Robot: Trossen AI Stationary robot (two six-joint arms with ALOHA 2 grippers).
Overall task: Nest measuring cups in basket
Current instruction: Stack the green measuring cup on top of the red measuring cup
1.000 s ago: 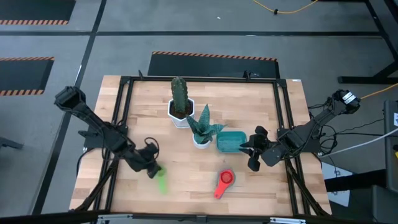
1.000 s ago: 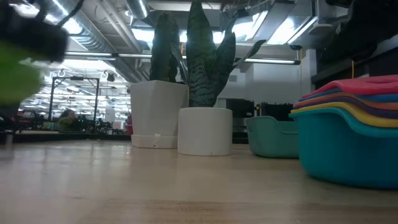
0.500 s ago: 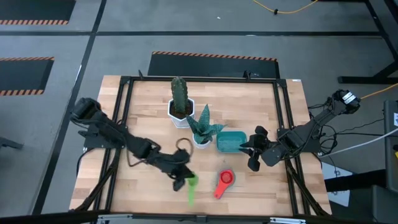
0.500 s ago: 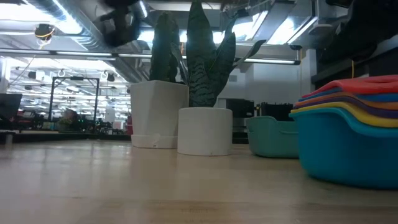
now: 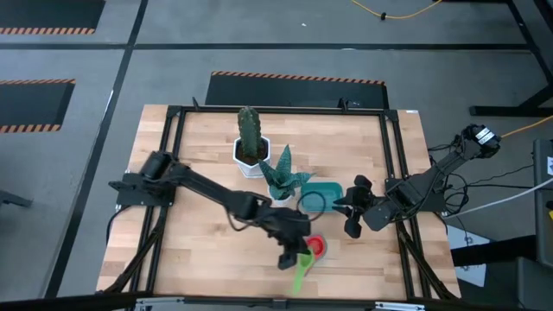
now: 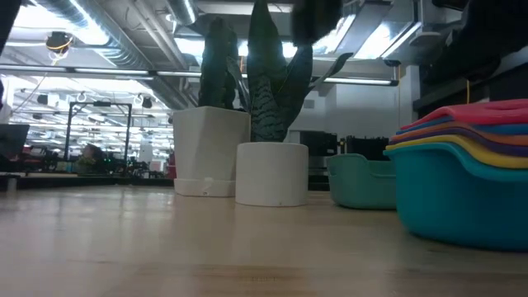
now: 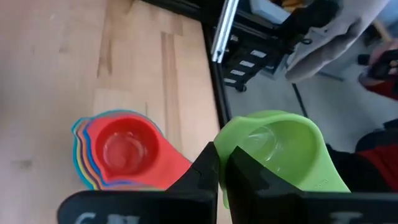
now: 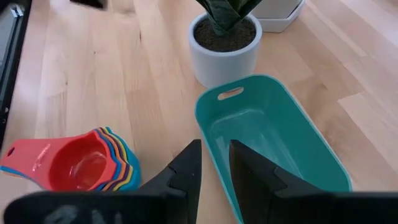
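Note:
The nested measuring cups (image 5: 314,247), red on top, sit on the table near its front edge; the low view has this stack (image 6: 462,186) at the right. Just beside the stack, my left gripper (image 5: 292,257) is shut on a green measuring cup (image 7: 280,149), held above the table. The teal basket (image 5: 321,197) stands on its base next to a small white plant pot (image 5: 278,195). My right gripper (image 5: 346,206) is at the basket's right end, part open above the table. My left gripper pinches the rim of the green cup's bowl (image 7: 225,144) between its two fingers, on the side away from the handle (image 7: 326,180). The cup is lifted clear of the table and tilted, its handle pointing toward the table's near edge. My right gripper has nothing between its fingers and is clear of the basket's rim. It comes slanting down from the table's right. The basket stands flat on the table.
A white hexagonal cactus pot (image 5: 251,155) and the round plant pot with striped leaves stand left of the basket. Bare wood lies at the table's left and front left. A black frame (image 5: 393,173) runs around the table.
My left gripper, shut on the green cup, has swept from the table's left side toward the right, rising and rolling as it went. The cup has gone from the front left to just beside the red-topped stack. My right gripper has kept still.

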